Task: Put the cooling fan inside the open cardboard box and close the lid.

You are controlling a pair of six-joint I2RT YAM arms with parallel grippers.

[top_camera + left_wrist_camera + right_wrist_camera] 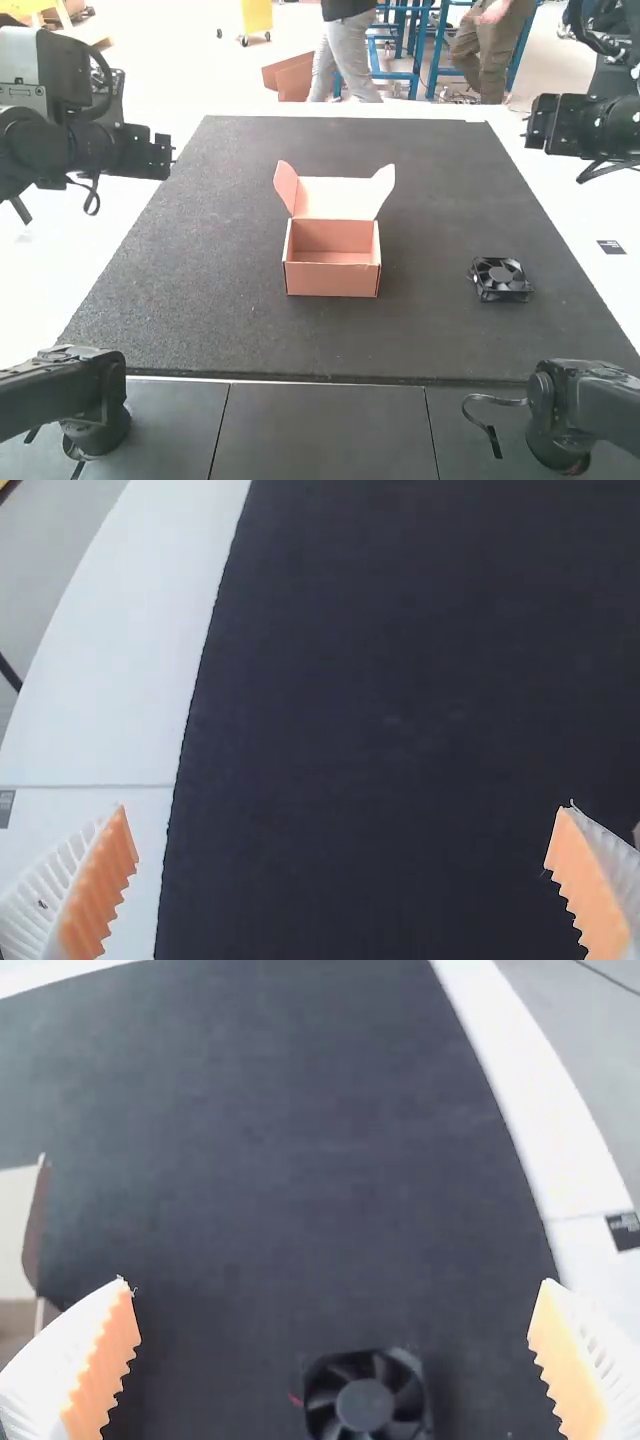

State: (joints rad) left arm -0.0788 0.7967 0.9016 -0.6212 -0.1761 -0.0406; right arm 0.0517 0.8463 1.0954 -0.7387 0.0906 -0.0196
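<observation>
A small black cooling fan [500, 278] lies flat on the black mat, to the right of an open cardboard box [332, 258]. The box stands mid-mat with its lid and side flaps raised at the back, and its inside is bare. My right gripper [335, 1285] is open wide above the mat, with the fan [367, 1400] below and between its orange pads [100, 1360]. An edge of the box [35, 1230] shows off to one side. My left gripper [342, 815] is open too, over the mat's left border with nothing between its fingers.
The black mat [200, 260] covers most of the white table [40, 300]. The left arm's wrist [110, 150] is raised at the far left, the right arm's wrist [590, 125] at the far right. A small dark label [611, 246] lies on the table right of the mat.
</observation>
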